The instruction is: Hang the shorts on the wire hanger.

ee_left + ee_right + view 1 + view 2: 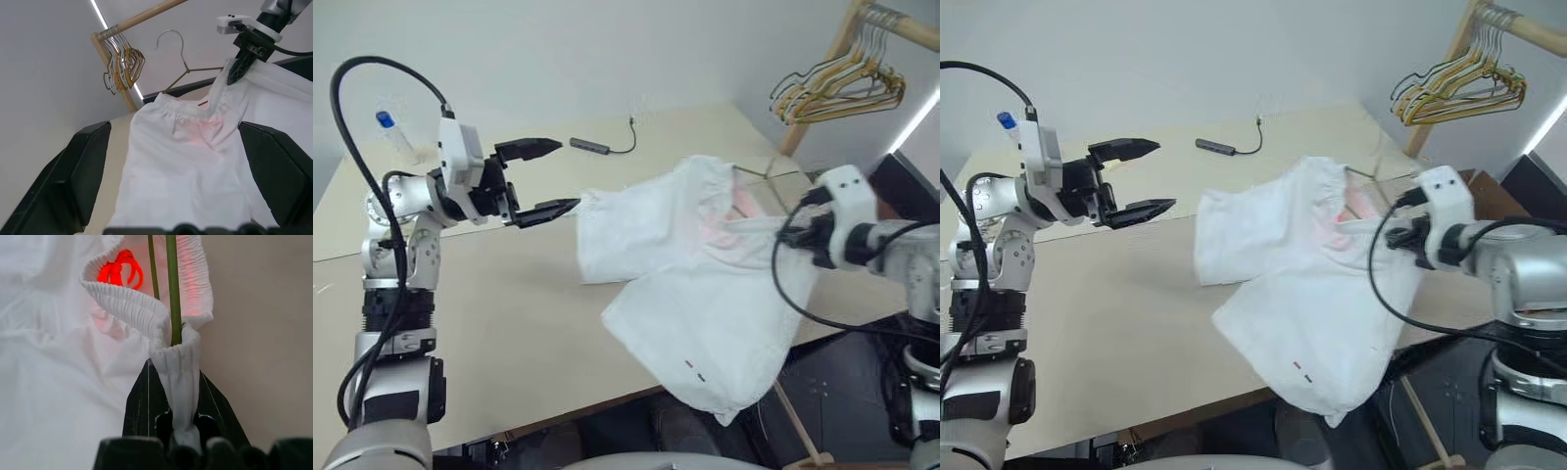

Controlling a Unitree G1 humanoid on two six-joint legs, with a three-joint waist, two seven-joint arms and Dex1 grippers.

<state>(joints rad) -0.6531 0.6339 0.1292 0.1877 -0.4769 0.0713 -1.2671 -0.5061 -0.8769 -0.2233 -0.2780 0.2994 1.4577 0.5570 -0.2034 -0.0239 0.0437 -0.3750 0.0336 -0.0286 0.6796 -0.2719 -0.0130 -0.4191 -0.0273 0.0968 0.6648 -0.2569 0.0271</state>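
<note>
The white shorts (690,294) are spread over the table's right side, with one leg hanging past the front edge. A faint pink patch shows near the elastic waist. My right gripper (175,369) is shut on a fold of the waistband (146,308) and holds it up. The thin green wire hanger (171,289) runs down into that pinched fold. The hanger's hook (172,36) and shoulder stick out past the waist. My left gripper (566,176) is open and level, just left of the nearest leg hem and apart from the cloth.
A bunch of yellowish and dark hangers (842,83) hangs on a wooden rack at the far right. A dark cable with an adapter (597,147) lies at the back of the beige table (509,313). A blue-capped bottle (391,132) stands far left.
</note>
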